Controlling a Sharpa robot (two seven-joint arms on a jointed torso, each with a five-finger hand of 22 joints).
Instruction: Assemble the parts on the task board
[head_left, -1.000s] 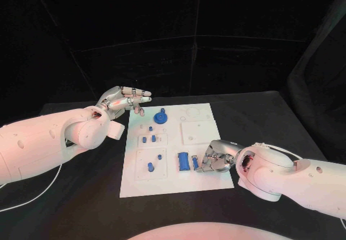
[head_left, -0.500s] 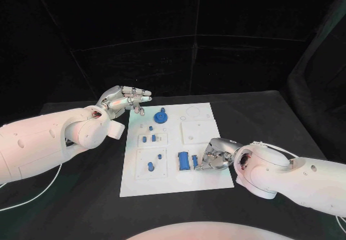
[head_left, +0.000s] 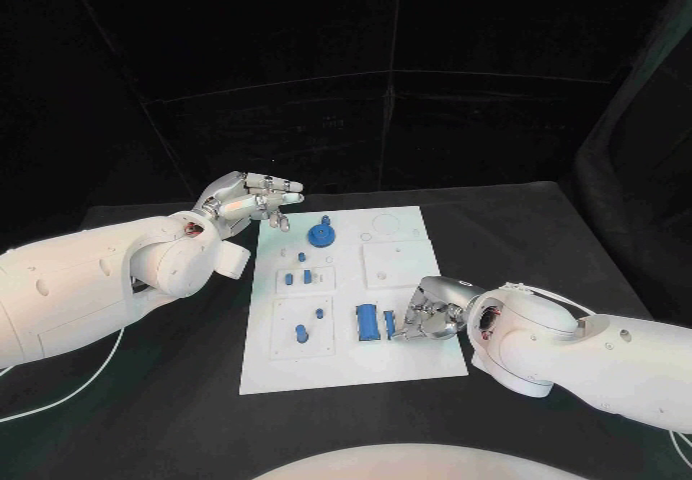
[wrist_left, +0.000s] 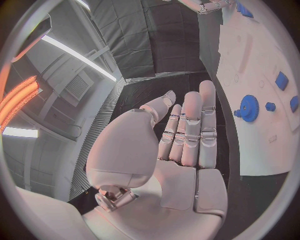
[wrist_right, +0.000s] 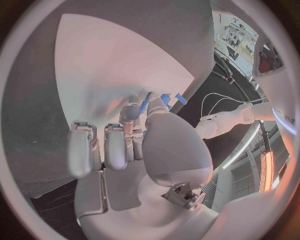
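I see two bulky, glossy white arms with rounded shells, small dark screw holes dotting the left arm, a thin white cable trailing beneath it, and each ending in a silver and white hand, left hand and right hand, with segmented fingers.

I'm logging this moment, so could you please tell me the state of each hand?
Left hand: open, fingers extended, holding nothing.
Right hand: fingers curled at the blue rectangular part; grip cannot be told.
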